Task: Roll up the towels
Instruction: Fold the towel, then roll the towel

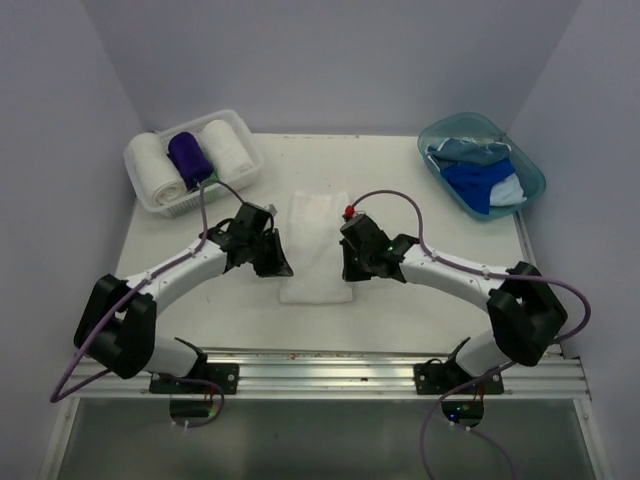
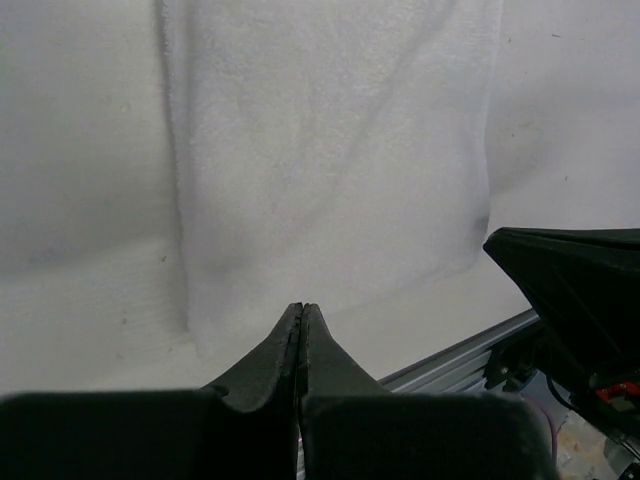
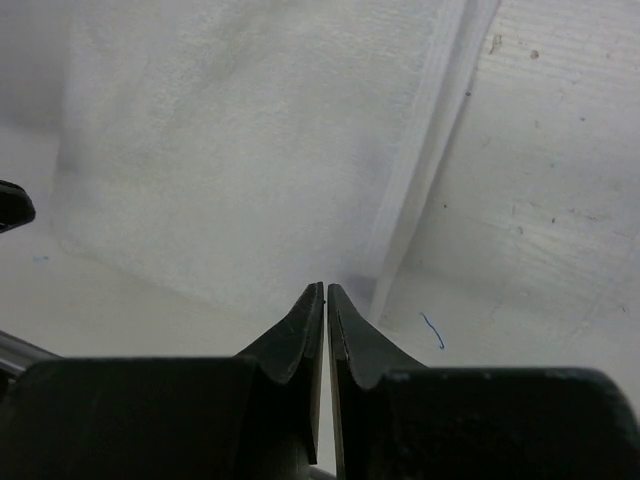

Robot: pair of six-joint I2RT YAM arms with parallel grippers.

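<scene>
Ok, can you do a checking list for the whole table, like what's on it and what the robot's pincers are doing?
Surface: pale table, a bit scuffed.
Job's things: flat white towel in the middle, not rolled; white rolls and a purple roll in the basket; blue towels loose in the teal tub.
Clutter: tiny blue mark beside the flat towel.
Grippers: left pincer shut, empty; right pincer shut but for a thin slit, empty; one at each side of the towel.
Cables: purple cables run along both arms.
Surroundings: plain walls; metal rail at the near edge.
</scene>
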